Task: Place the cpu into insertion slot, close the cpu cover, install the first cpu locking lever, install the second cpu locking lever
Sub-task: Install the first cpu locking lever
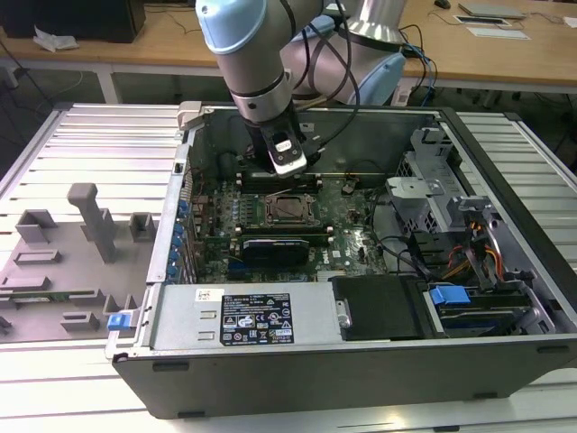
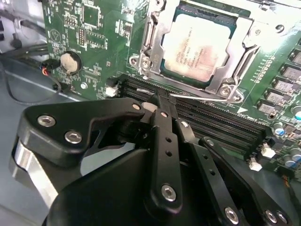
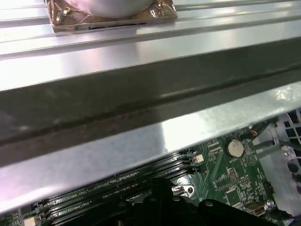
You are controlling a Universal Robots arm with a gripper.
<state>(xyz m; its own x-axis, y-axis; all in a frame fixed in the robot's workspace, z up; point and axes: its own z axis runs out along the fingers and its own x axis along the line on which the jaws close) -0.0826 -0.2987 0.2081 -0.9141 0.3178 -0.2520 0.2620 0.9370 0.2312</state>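
Second wrist view | hand (image 2: 159, 101) narrow, tips together, nothing visibly gripped, at thin locking lever (image 2: 207, 97) | cpu (image 2: 197, 42) under flat cpu cover (image 2: 151, 35); exterior view: hand at cpu's 12 o'clock | risk: tips slip off lever, it springs up

There is one open grey metal computer case (image 1: 361, 379) on one slatted silver counter (image 1: 90, 144), and one green circuit board (image 1: 356, 225) inside it. The second wrist view counts one square silver-grey cpu (image 2: 200, 44), one thin silvery metal cpu cover (image 2: 240, 61), one round silver coin battery (image 2: 70, 61) and one black end effector (image 2: 157, 101). There are two blue plastic tabs: one tab (image 1: 120, 320) at the exterior view's lower left and one tab (image 1: 449, 294) at its lower right.
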